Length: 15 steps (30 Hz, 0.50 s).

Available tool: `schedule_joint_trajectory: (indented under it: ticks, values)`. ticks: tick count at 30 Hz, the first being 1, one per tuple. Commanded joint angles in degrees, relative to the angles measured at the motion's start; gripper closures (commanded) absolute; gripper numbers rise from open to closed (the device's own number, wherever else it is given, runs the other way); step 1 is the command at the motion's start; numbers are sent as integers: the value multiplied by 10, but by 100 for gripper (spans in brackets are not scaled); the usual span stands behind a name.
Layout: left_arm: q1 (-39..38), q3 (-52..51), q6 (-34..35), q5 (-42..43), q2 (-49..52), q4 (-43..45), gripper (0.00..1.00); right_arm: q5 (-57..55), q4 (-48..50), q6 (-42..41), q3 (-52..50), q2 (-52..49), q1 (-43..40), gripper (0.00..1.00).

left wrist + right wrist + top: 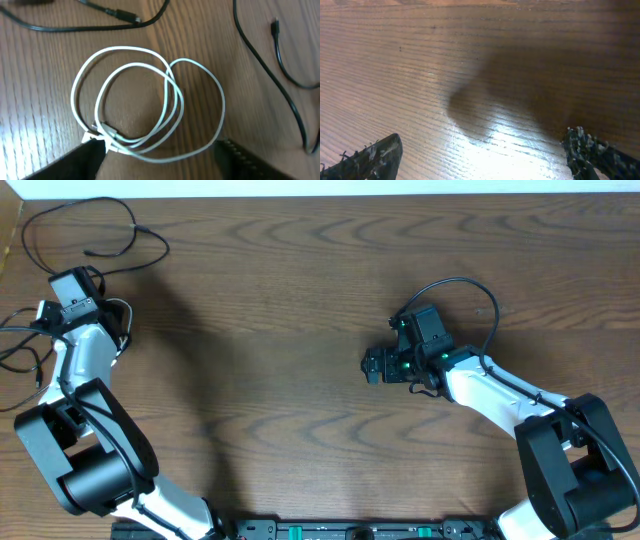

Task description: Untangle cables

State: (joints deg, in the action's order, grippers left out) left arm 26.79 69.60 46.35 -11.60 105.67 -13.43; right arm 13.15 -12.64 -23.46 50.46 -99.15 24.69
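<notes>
The white cable (150, 100) lies in loose overlapping loops on the wood table, seen in the left wrist view. My left gripper (159, 146) is open, its fingers on either side of the coil's near edge, not closed on it. One black cable (100, 22) runs across the top of that view and another (280, 75) curves down the right side with its small plug free. In the overhead view my left gripper (52, 308) is at the far left and hides the white cable. My right gripper (372, 366) is open and empty over bare wood.
One black cable forms a big loop at the table's top left corner (95, 230), another trails at the left edge (20, 350). The right arm's own thick black wire (470, 285) arcs above its wrist. The right wrist view shows bare wood (480, 75).
</notes>
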Motion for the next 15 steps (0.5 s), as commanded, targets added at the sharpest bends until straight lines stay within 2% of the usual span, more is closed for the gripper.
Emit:
schedule_joint_trajectory:
  ticks: [1,6,9,12,13,15]
  values:
    - [2,0,-9,0,4,-4,19,-8,-2,3,-3,9,5,1]
    - [2,0,-9,6,-5,-10,14,-8,-3,3,-3,9,5,1]
    - [2,0,-9,57,-34,-28,10,-7,-6,-3,-3,9,5,1]
    - [2,0,-9,156,-75,-32,10,4,-7,-3,-3,9,5,1]
    - [2,0,-16,248,-110,-32,10,18,-6,-3,-3,9,5,1]
    - [2,0,-37,341,-145,-31,9,38,-6,-3,-3,9,5,1]
